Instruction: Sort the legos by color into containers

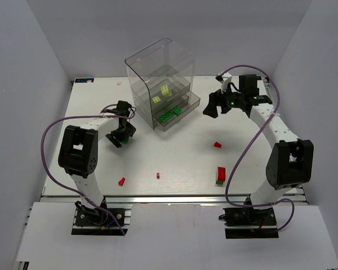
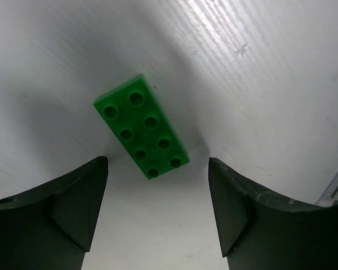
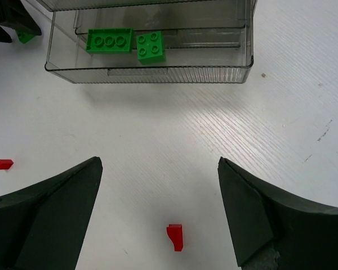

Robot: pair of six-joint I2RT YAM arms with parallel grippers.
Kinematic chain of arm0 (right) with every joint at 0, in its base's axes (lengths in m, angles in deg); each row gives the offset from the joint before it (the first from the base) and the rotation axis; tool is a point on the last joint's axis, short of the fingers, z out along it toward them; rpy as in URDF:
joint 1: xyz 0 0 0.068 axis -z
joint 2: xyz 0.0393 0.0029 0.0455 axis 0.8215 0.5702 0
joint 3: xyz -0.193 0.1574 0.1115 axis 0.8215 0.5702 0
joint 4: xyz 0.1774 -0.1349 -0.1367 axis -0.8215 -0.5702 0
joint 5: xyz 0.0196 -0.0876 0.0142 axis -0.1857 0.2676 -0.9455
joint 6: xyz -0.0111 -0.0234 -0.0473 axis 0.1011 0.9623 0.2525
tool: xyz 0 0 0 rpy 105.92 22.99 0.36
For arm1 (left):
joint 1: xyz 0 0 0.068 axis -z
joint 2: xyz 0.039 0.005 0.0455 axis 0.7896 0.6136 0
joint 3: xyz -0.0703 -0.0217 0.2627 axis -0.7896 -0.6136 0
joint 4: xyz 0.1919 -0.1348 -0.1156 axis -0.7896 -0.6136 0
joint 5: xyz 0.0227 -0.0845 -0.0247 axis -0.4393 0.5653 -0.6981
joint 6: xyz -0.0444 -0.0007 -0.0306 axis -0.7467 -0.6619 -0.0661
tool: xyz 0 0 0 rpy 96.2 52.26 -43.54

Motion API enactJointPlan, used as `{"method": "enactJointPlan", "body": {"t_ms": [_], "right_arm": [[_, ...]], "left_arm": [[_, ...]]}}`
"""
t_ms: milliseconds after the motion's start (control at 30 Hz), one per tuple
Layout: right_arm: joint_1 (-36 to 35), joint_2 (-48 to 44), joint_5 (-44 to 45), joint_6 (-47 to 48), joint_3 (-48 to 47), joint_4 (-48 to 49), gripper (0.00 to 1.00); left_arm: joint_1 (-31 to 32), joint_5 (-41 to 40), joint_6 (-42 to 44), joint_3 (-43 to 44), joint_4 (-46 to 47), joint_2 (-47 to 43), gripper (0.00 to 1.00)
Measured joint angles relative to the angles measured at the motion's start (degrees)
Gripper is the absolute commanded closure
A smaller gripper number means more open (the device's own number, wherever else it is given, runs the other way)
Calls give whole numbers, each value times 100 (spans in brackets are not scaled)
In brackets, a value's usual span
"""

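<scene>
No text, label, brand, number or sign is legible anywhere.

Top external looked down from above the near edge over the whole table [image 1: 174,157]. Left wrist sat close above a green brick [image 2: 141,126]. Right wrist, farther off, faced the lowest drawer [image 3: 149,73], shared with the top view.

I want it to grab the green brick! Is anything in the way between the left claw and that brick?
No, nothing visible is. The left gripper is open, and the green brick lies flat on the white table with its near end reaching between the fingertips. Only bare table shows around it.
</scene>
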Motion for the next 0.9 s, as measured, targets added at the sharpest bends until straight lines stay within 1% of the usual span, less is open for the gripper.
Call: {"method": "enactJointPlan", "body": {"t_ms": [67, 200, 300, 333, 500, 633, 667, 733, 767, 833, 900], "right_arm": [[66, -39, -7, -31, 61, 9, 12], [133, -133, -63, -92, 175, 37, 13], [170, -199, -107, -120, 227, 44, 14], [173, -216, -109, -122, 232, 50, 15], [177, -315, -133, -122, 337, 98, 16], [177, -358, -151, -118, 407, 114, 16], [177, -365, -151, -116, 413, 111, 16], [177, -380, -153, -111, 417, 114, 16], [177, -391, -160, -109, 417, 114, 16], [177, -415, -192, -98, 417, 118, 17], [177, -435, -236, -87, 420, 118, 17]], "left_arm": [[-26, 0, -15, -2, -57, 20, 22], [-83, 4, -46, -20, -39, 20, 36], [-144, 9, -39, -24, -33, 42, 43], [-173, 11, -31, -22, -37, 57, 49], [-245, 70, -28, -20, -33, 63, 54], [-269, 116, -4, -26, -7, 57, 63], [-273, 131, 22, -37, 9, 46, 69], [-282, 157, 96, -87, 76, 7, 76], [-286, 188, 177, -127, 125, -31, 83], [-273, 256, 372, -181, 208, -83, 88], [-249, 444, 732, -219, 304, -155, 97]]}}
